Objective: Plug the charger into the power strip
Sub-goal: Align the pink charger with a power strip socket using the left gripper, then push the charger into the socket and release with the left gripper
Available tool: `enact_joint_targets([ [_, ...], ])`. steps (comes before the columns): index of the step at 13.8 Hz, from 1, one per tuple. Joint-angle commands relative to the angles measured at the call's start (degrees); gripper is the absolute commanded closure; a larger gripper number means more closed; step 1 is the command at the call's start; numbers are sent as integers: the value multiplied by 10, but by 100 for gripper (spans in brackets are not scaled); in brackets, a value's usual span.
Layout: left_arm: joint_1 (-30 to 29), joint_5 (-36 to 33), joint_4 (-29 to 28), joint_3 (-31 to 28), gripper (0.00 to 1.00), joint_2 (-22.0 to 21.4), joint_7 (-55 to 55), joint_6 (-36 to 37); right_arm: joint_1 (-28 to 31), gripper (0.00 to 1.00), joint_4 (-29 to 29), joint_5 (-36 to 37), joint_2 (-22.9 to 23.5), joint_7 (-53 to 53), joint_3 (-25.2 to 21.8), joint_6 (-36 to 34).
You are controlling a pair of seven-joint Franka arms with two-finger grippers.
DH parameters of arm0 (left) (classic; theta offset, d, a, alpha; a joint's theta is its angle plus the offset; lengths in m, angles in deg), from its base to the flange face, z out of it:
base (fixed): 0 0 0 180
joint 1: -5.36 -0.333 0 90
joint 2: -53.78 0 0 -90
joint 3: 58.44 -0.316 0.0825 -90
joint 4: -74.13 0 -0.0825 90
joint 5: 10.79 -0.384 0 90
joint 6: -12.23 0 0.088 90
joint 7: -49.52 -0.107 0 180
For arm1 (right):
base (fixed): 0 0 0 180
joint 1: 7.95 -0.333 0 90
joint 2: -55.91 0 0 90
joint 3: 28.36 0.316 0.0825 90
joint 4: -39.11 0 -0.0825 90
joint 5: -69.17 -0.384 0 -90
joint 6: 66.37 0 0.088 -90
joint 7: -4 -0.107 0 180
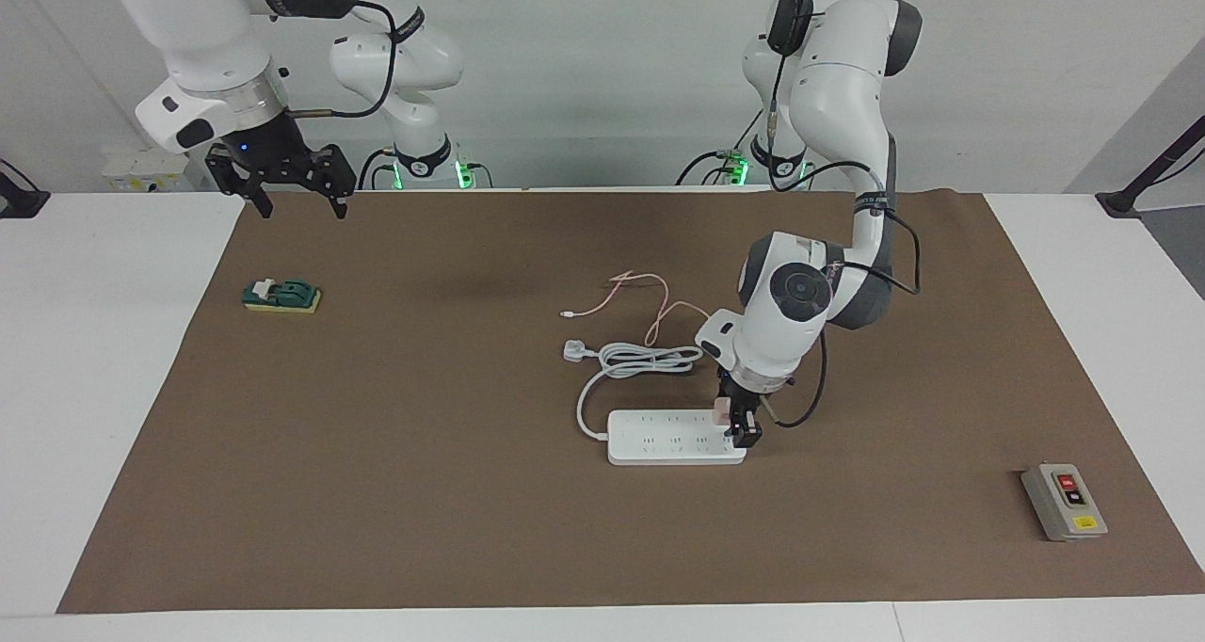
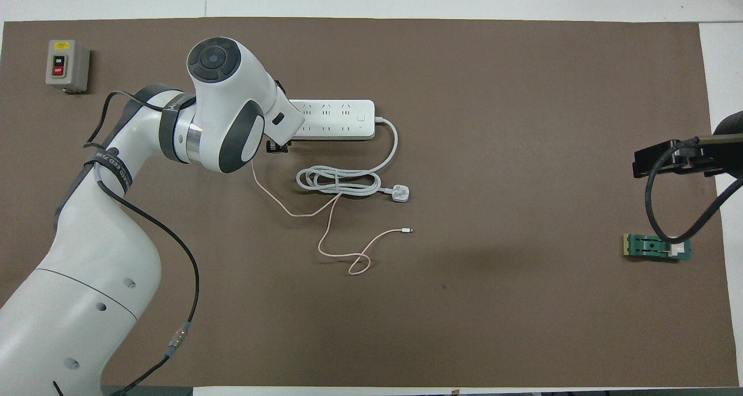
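The white power strip (image 1: 673,437) lies flat on the brown mat, and in the overhead view the power strip (image 2: 336,119) is partly covered by the left arm. The pale-pink charger (image 1: 720,412) stands on the strip's end toward the left arm, in the socket row nearer to the robots. I cannot tell how deep its prongs sit. Its thin pink cable (image 2: 325,216) trails toward the robots. My left gripper (image 1: 742,427) points down right beside the charger, over that end of the strip. My right gripper (image 1: 299,211) waits open above the mat's edge at the right arm's end.
The strip's thick white cord (image 1: 645,360) lies coiled nearer to the robots and ends in a white three-pin plug (image 1: 574,349). A grey box with red and black buttons (image 1: 1064,501) sits toward the left arm's end. A small green part (image 1: 282,296) lies below the right gripper.
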State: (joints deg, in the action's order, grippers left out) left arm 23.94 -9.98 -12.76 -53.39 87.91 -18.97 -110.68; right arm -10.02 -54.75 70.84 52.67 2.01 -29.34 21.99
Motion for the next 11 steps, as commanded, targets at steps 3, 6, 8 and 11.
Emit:
enact_joint_targets([
  [3,-10,35,3,6,0,-47,1,49,10,0,-6,8,-8,14,7,1],
  [6,-15,95,-3,3,0,-91,30,92,10,0,-7,8,-8,13,7,1],
  [8,-15,96,0,3,0,-134,118,150,10,0,-7,8,-8,13,7,1],
  [11,-35,91,0,0,0,-201,262,247,10,0,-7,8,-8,14,7,1],
])
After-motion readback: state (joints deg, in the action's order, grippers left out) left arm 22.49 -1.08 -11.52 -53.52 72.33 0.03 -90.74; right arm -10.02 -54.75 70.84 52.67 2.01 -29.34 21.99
